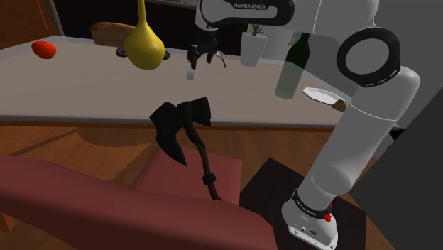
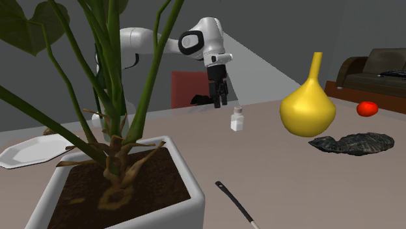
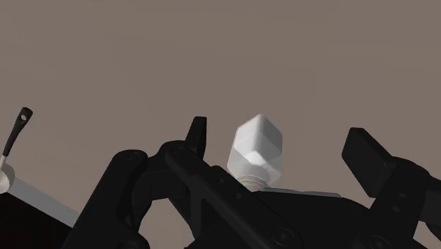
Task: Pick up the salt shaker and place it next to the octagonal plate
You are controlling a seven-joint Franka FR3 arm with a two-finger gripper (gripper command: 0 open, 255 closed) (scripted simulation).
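Note:
The salt shaker [image 1: 190, 73] is a small white bottle with a brownish-grey cap, standing upright mid-table. In the second exterior view the salt shaker [image 2: 238, 119] sits just below and to the right of my black gripper [image 2: 219, 101], which hovers above the table without touching it. In the wrist view the salt shaker [image 3: 258, 150] shows between the spread fingers [image 3: 198, 131], nearer one of them; the gripper [image 3: 283, 145] is open and holds nothing. In the shoulder view the gripper [image 1: 201, 58] hangs over the shaker. The white octagonal plate [image 1: 321, 94] lies near the table's front edge by the arm, and the plate [image 2: 29, 151] is at the second exterior view's left.
A yellow long-necked vase [image 1: 144, 42] stands left of the shaker, a red fruit [image 1: 44, 49] farther left. A green bottle [image 1: 293, 67] and a white planter [image 1: 253, 46] stand near the plate. A spoon [image 3: 15, 133] lies nearby. A black axe [image 1: 181, 124] leans before the table.

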